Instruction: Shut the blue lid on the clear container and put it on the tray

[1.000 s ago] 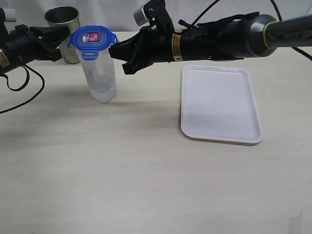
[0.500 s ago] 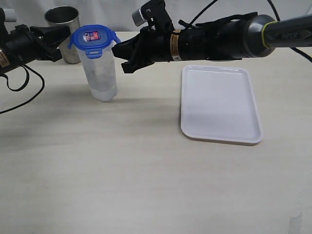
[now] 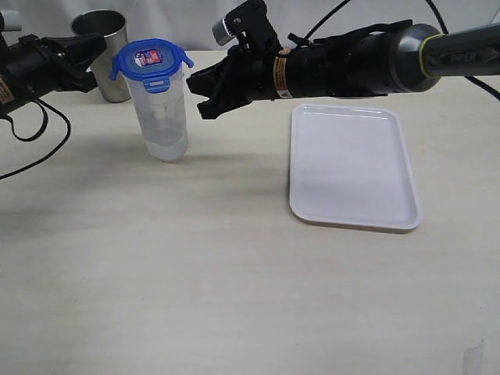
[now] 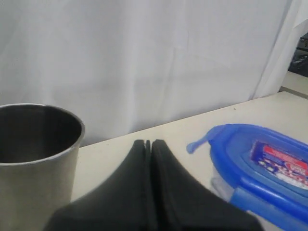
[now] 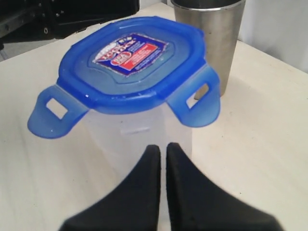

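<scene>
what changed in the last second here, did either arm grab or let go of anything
The right gripper, shut, drew back to the right, away from the blue lid. The left gripper, also shut, pulled back slightly on the other side. Nothing was gripped or released. The lid still sits on the clear container with its flaps sticking out. The container turned and shifted slightly; the tray and metal cup did not move.

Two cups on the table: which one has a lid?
The clear container, topped by the blue lid; the grey metal cup stands open.
</scene>
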### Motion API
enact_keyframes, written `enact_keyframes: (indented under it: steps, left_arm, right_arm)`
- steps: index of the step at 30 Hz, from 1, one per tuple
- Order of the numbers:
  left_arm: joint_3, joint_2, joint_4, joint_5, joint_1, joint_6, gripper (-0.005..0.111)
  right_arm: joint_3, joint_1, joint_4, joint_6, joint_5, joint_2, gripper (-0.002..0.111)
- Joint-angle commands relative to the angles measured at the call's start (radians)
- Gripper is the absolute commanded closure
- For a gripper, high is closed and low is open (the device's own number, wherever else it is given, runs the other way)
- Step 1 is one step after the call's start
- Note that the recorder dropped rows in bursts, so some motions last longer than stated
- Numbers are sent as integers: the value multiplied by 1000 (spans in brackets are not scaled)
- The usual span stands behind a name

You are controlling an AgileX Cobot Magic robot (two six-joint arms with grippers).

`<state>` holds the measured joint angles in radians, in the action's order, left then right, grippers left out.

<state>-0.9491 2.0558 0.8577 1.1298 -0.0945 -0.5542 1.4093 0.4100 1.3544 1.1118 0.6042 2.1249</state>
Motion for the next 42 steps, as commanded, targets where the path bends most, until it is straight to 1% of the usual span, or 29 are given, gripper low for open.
enact_keyframes:
  steps: [1, 3, 5, 9, 10, 12, 28, 35, 42]
  left_arm:
    - [-41, 1, 7, -102, 14, 27, 107]
    - [-56, 1, 16, -169, 40, 29, 107]
    - [-58, 1, 23, -171, 51, 29, 107]
    - [-58, 1, 57, -173, 50, 27, 107]
    - [-58, 1, 107, -173, 50, 5, 107]
    - [-58, 1, 147, -169, 50, -18, 107]
    - [-58, 1, 197, -169, 48, -51, 107]
    - [-52, -26, 218, -169, 44, -53, 107]
    - [-52, -39, 265, -169, 12, -107, 107]
  right_arm:
    - [3, 0, 12, 9, -5, -5, 104]
    - [3, 0, 14, 9, -5, -5, 104]
    - [3, 0, 14, 11, -5, -5, 104]
    - [3, 0, 14, 17, -1, -5, 104]
    - [3, 0, 14, 17, -1, -5, 104]
    - [3, 0, 14, 17, -1, -5, 104]
    - [3, 0, 14, 28, -1, -5, 104]
    - [3, 0, 14, 28, -1, -5, 104]
    - [3, 0, 14, 32, -1, -5, 104]
